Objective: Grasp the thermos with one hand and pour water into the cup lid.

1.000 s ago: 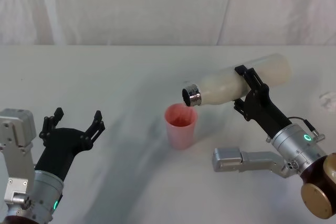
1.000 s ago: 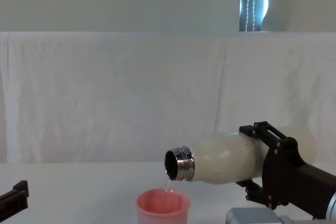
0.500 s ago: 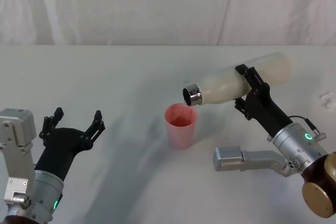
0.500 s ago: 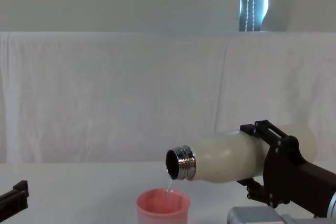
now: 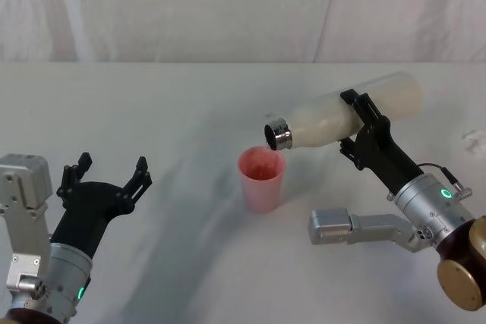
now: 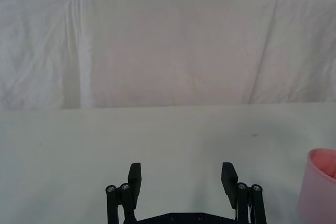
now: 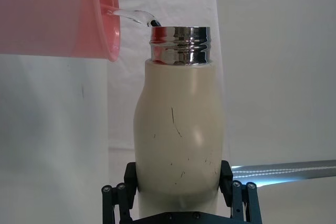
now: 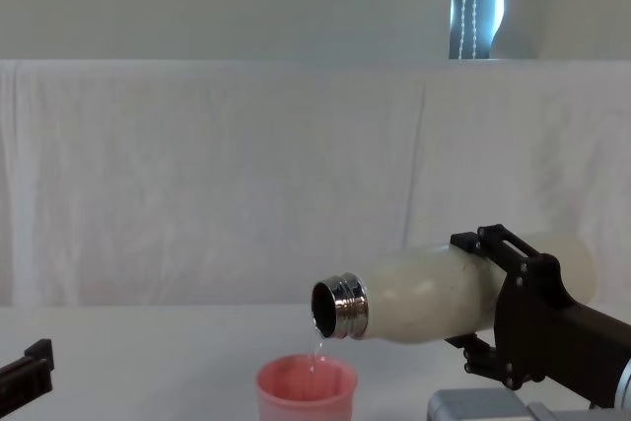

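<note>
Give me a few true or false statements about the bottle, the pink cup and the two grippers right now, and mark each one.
1. The right gripper is clamped around the thermos. True.
2. The thermos stands upright on the table. False: it is held tilted almost level in the air, mouth toward the cup lid.
3. A thin stream of water runs from the thermos mouth into the cup lid. True.
4. The left gripper holds the cup lid. False: it is open and empty, off to the left of the cup lid.
5. The cup lid lies on its side. False: it stands upright on the table.
</note>
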Available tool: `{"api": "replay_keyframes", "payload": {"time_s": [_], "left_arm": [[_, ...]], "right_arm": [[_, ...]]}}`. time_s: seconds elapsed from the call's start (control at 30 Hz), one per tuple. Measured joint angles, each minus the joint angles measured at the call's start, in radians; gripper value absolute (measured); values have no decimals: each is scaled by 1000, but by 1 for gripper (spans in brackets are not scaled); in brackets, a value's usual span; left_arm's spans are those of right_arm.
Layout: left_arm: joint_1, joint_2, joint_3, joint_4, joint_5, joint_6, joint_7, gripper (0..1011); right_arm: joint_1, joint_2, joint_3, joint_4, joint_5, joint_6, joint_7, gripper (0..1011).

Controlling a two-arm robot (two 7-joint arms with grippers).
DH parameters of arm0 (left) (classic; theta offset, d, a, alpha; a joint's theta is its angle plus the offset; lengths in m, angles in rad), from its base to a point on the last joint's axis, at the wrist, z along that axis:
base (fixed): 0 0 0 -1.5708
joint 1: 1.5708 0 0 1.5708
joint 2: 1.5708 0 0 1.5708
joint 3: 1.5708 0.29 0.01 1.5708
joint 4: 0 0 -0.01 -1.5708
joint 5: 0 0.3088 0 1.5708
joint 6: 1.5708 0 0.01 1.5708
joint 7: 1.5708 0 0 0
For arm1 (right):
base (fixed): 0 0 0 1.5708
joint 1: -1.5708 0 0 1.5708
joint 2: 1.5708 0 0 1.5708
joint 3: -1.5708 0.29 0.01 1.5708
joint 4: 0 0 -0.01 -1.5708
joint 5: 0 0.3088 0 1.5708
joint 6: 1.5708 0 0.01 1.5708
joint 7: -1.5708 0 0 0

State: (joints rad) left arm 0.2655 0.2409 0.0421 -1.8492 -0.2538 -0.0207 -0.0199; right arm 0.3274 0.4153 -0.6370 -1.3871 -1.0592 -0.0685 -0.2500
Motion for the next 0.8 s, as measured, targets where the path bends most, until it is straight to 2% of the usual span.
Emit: {"api": "replay_keyframes", "payload": {"time_s": [0.8], "left_arm": [[0, 0, 0, 0, 0, 0, 0, 1001]], "right_arm": [[5, 3, -5, 2, -10, 3, -7, 957]]}}
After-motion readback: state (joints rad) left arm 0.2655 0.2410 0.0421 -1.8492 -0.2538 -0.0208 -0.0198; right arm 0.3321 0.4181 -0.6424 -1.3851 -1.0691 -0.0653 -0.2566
